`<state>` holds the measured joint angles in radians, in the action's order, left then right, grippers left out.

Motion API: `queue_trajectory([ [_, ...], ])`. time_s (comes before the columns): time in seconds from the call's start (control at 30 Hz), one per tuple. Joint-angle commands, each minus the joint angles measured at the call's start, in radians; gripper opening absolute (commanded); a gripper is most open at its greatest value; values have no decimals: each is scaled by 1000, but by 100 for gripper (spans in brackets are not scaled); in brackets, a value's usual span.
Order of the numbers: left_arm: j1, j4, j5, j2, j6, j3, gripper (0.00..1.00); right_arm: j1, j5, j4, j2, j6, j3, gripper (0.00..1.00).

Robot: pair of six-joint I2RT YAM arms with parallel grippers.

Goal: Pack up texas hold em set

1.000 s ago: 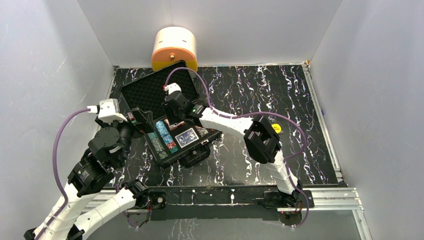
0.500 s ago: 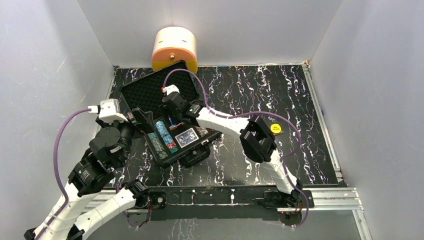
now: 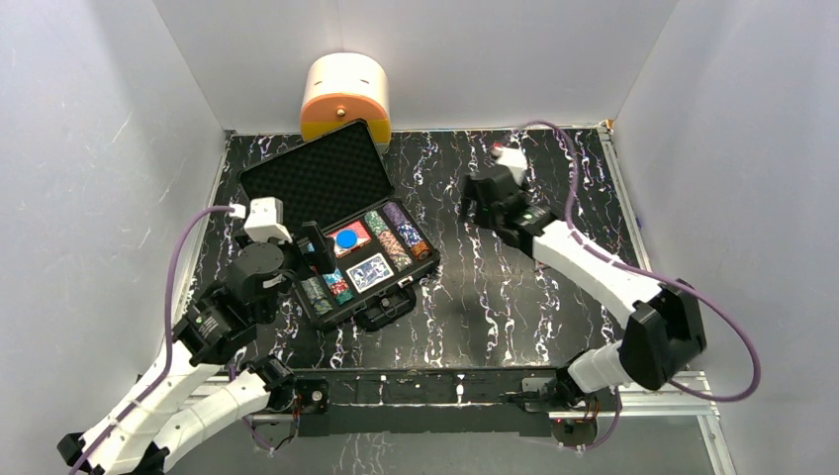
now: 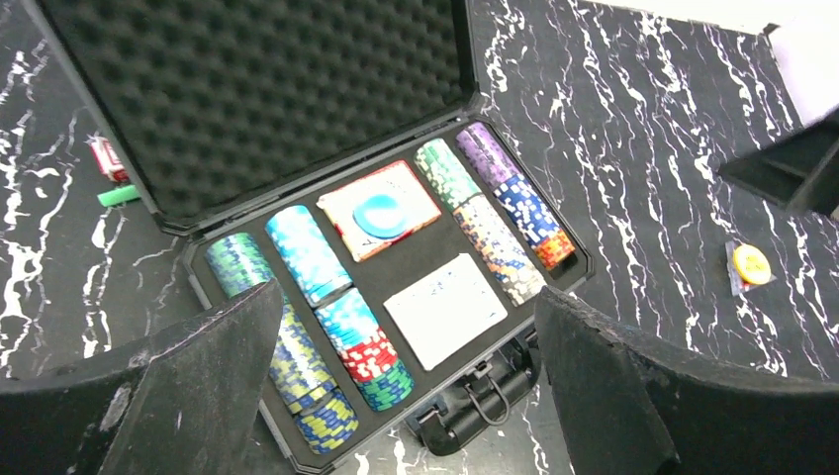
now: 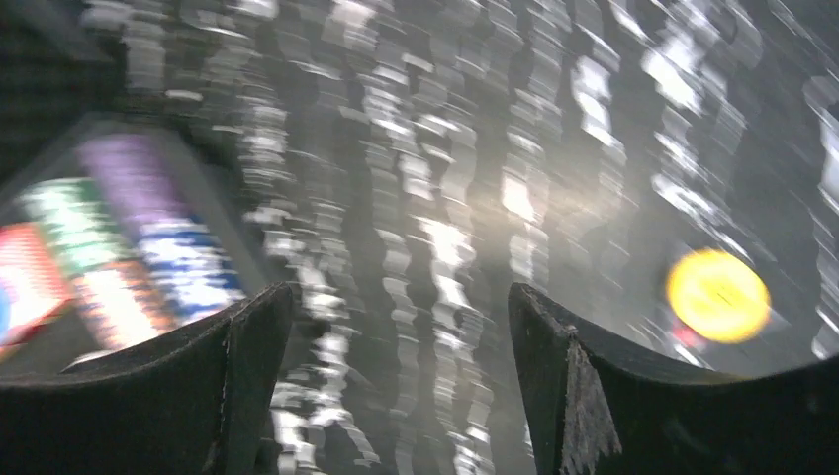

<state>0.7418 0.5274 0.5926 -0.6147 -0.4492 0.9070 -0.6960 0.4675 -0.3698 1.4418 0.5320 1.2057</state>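
The texas hold em set's black case (image 3: 315, 309) lies open left of centre, its foam lid (image 3: 315, 178) tipped back. Rows of chips (image 4: 307, 255) fill it. A blue disc (image 4: 381, 214) rests on the red deck (image 4: 346, 220), and the blue deck (image 3: 370, 270) lies in front. My left gripper (image 3: 319, 252) hovers open over the case's near left part, nothing between its fingers (image 4: 203, 386). My right gripper (image 3: 473, 206) is open and empty above bare table right of the case. A yellow disc (image 4: 751, 264) lies on the table further right, blurred in the right wrist view (image 5: 718, 295).
A cream-and-orange rounded container (image 3: 345, 94) stands against the back wall behind the lid. A small red-and-white item (image 4: 102, 156) and a green piece (image 4: 117, 195) lie left of the lid. The case handle (image 4: 485, 406) points at the table's near edge. White walls enclose three sides.
My right gripper has left the case and swung to the back right, opening wider. The blue disc now rests on the red deck. My left arm has shifted right, toward the case.
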Motion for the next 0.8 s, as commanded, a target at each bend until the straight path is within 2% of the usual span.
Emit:
queue_trajectory([
  [0.0, -1, -39, -55, -32, -38, -8, 98, 197, 83, -124, -104, 116, -204, 90],
  [0.1, -1, -44, -60, -44, -43, -8, 98, 276, 43, -49, -100, 41, -297, 94],
  [0.23, -1, -45, -62, -46, -45, -9, 98, 390, -27, 31, -65, 0, -394, 91],
  [0.33, -1, -42, -58, -45, -41, -8, 98, 429, -51, 88, -54, -24, -427, 90],
  [0.47, -1, -40, -54, -50, -27, -2, 98, 468, -85, 123, -7, -58, -411, 92],
  [0.77, -1, -34, -42, -43, -23, 2, 98, 545, -115, 82, 140, -85, -321, 94],
])
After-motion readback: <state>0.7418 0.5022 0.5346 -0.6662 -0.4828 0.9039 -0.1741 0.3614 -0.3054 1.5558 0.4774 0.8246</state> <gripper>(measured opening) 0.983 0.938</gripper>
